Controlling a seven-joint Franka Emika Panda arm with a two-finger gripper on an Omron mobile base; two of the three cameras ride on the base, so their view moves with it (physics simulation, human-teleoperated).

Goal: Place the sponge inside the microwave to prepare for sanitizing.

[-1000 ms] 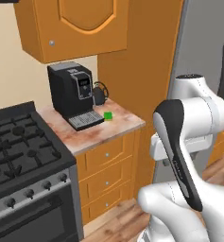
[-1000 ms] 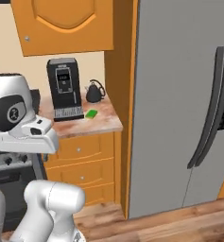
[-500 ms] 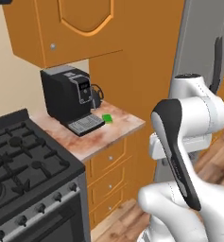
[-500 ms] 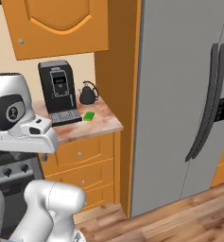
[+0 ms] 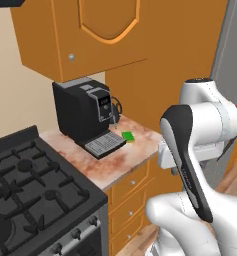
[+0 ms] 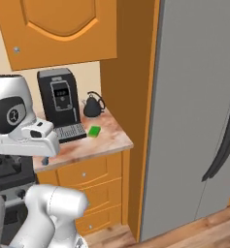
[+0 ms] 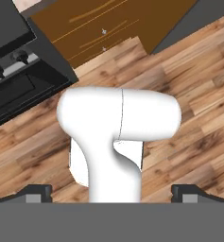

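The sponge (image 5: 128,136) is a small green block lying flat on the marbled counter (image 5: 121,161), just right of the black coffee machine's drip tray. In the right base view the sponge (image 6: 94,131) sits in front of a small dark kettle. My gripper (image 7: 112,193) hangs folded in near my own body, well short of the counter. It points down at the wooden floor, its fingertips (image 7: 38,192) stand wide apart, and it is open with nothing between them. The microwave is out of view.
A black coffee machine (image 5: 85,112) and a kettle (image 6: 92,105) stand at the back of the counter under an orange wall cabinet (image 5: 90,35). A black gas stove (image 5: 30,195) adjoins the counter on the left. A tall grey fridge (image 6: 199,121) stands to the right.
The whole scene has shifted and grown in both base views, so the base has driven closer to the counter. The arm keeps its folded pose and the sponge lies where it was.
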